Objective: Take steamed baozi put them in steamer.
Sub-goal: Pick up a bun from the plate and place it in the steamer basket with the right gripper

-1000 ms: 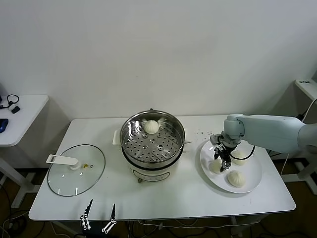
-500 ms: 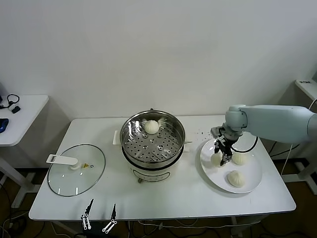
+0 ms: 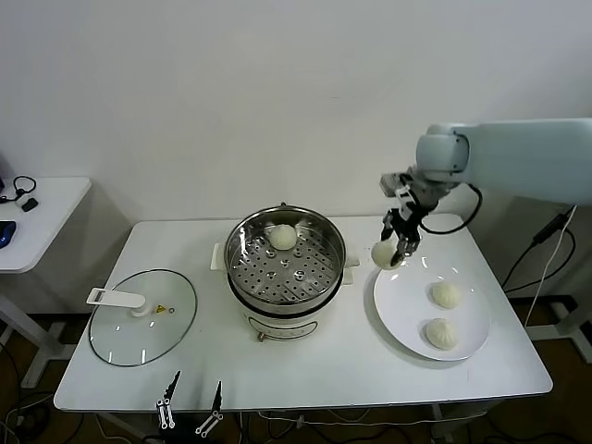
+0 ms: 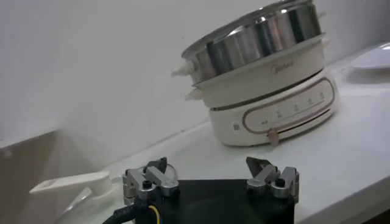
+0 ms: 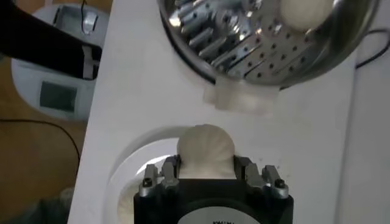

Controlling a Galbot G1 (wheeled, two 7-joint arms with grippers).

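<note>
My right gripper (image 3: 392,248) is shut on an off-white pleated baozi (image 3: 383,253), held in the air over the left rim of the white plate (image 3: 403,319), to the right of the steamer. In the right wrist view the held bun (image 5: 205,151) sits between the fingers (image 5: 159,176). One baozi (image 3: 282,237) lies at the back of the steel steamer (image 3: 242,242), and it also shows in the right wrist view (image 5: 304,12). Two baozi (image 3: 446,295) (image 3: 440,334) lie on the plate. My left gripper (image 3: 189,407) is open and empty at the table's front edge.
A round glass lid (image 3: 125,338) with a white handle (image 3: 117,299) lies flat on the table's left. The steamer sits on a white cooker base (image 4: 274,109). A side table (image 3: 37,222) stands at the far left.
My right gripper has lifted one baozi off the plate and carried it up and to the left, toward the steamer. Two buns stay on the plate. The left arm has moved slightly to the right.
</note>
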